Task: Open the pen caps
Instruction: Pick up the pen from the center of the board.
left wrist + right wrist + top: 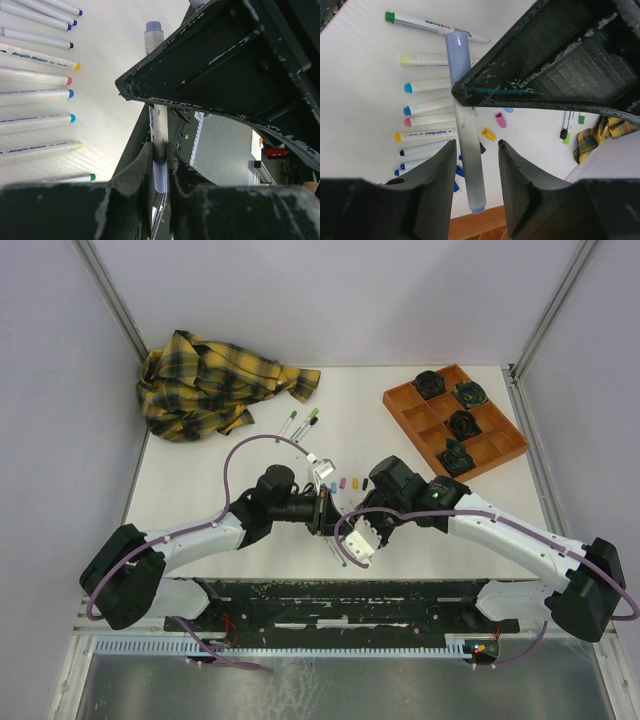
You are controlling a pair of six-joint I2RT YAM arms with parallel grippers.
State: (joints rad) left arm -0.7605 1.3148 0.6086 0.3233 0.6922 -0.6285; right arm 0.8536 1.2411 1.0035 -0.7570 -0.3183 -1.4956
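My left gripper [160, 150] is shut on a white pen [157, 117], pinching it where its lavender cap [160, 175] meets the barrel. In the top view that gripper [325, 510] meets the right gripper [352, 518] over the table's near middle. The right gripper [476, 147] is open, its fingers [437, 175] either side of the same pen's barrel [469, 150] without clamping it; the lavender cap [457, 50] sticks out beyond. Loose pen caps lie on the table: pink [500, 120], yellow [488, 134], blue [457, 170]. Several uncapped pens [427, 107] lie in a row.
Capped pens [300, 425] lie at the back, near a yellow plaid cloth [215, 380]. An orange tray [500, 445] with dark round objects sits back right. More loose caps [345, 483] lie just beyond the grippers. The table's near edge is right below them.
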